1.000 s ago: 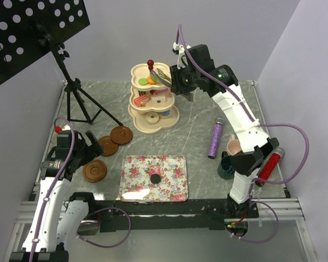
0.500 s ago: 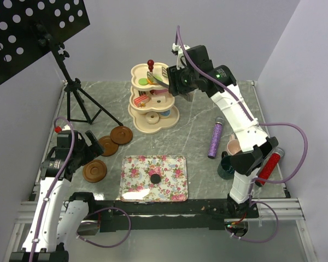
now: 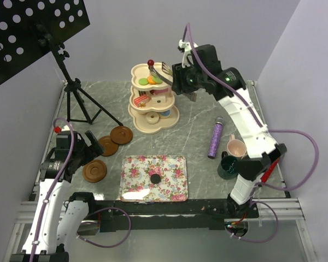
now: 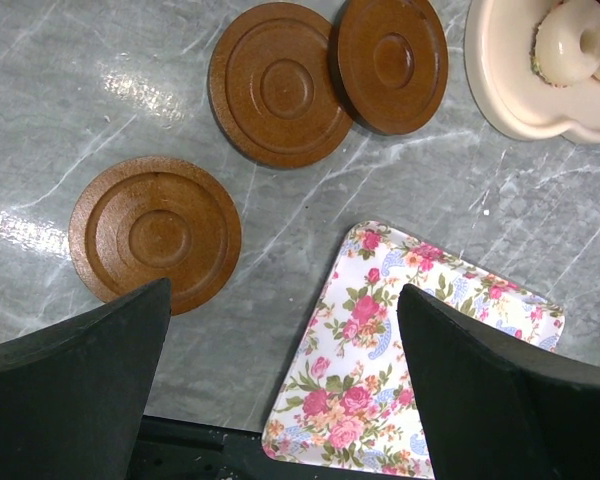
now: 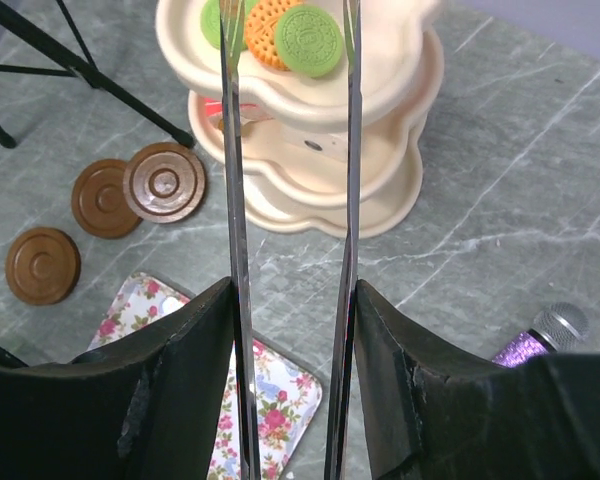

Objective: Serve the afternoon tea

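The cream three-tier stand stands at the back middle, with green and orange macarons on its top tier and cake slices and doughnuts lower down. My right gripper holds metal tongs, whose two blades reach over the top tier on either side of the macarons. The blade tips show above the tier. My left gripper hangs open over the table between a brown saucer and the floral tray. Two more saucers lie beyond. Pink and dark teal mugs sit at the right.
A purple glittery microphone lies left of the mugs. The floral tray at the front middle carries one small dark round piece. A black music stand with tripod legs occupies the back left corner.
My right arm has shifted slightly right and up, with the tongs still over the stand's top tier. The left arm has not moved.
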Tool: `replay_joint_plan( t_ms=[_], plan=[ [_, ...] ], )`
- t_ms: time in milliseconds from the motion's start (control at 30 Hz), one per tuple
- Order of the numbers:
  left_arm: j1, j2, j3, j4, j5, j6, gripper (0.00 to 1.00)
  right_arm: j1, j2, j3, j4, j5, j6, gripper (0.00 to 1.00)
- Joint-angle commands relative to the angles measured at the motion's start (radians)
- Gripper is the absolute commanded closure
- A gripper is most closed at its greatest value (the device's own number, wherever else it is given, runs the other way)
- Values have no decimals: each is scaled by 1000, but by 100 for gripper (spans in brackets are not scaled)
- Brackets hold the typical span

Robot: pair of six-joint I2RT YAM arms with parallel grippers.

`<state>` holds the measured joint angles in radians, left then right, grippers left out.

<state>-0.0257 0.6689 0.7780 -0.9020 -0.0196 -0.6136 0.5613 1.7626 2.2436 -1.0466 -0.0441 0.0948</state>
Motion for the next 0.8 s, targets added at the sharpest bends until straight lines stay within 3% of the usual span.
replay_joint_plan(
  t_ms=[0,233,500,767],
  plan=[
    [3,-12,7,28,27,12,0,29,-181,-60,69,29,16,45],
    [4,-28,7,26,23,8,0,159,-451,-407,125,141,39,45],
    [4,-34,7,29,27,11,0,345,-701,-904,132,161,207,46],
    [3,-38,6,31,33,14,0,518,-767,-1193,132,171,345,46]
  ],
)
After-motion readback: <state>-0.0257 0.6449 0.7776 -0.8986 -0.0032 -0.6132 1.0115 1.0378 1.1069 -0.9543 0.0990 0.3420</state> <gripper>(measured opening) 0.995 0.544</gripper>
